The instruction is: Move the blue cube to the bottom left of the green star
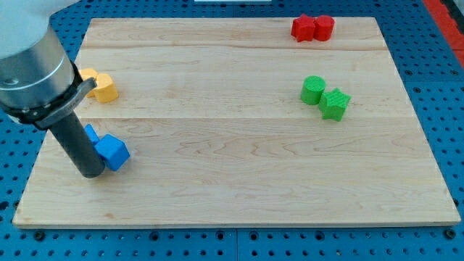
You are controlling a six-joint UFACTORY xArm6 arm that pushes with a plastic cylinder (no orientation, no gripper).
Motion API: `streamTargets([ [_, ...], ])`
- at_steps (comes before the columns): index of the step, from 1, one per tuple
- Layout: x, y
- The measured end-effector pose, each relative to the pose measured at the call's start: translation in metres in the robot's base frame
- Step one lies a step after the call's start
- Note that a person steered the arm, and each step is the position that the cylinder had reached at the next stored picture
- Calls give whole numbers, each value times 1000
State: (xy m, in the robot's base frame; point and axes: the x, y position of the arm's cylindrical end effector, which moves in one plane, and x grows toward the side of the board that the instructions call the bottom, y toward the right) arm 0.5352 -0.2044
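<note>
- The blue cube (pixel 114 151) lies near the view's left edge of the desk (pixel 232 181), in the lower half of it, and it is turned a little, so one corner looks to the view's bottom.
- My tip (pixel 91 172) stands on the desk just at the view's left of the blue cube and seems to touch its side; the rod is upright and only looks slanted to the view's top left. The arm carries no claw, so there is nothing to be released or clenched.
- A second blue block (pixel 90 133) shows behind the rod, touching the blue cube from the view's upper left; the rod hides most of it and I cannot tell its shape.
- Above these, near the left edge, there are two yellow blocks (pixel 102 87) close together; the arm covers a part of the left one.
- The green star (pixel 335 103) lies well apart, in the right half of the desk, and a green cylinder (pixel 313 89) touches it at its upper left.
- Two red blocks (pixel 312 27) sit together at the view's top, close to the far edge.
- Between the blue cube and the green star only bare wood is seen.
- The desk is a board of pale wood with long planks; around it there is a blue plate with rows of holes (pixel 442 109).
</note>
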Motion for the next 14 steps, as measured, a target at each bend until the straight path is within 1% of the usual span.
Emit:
streamTargets([
  [2,-5,-89],
  [3,-16,-94],
  [4,-34,-81],
  [8,-27,80],
  [9,-29,106],
  [10,-33,64],
  [11,-18,43],
  [12,-2,111],
  [13,-7,180],
  [14,-28,269],
])
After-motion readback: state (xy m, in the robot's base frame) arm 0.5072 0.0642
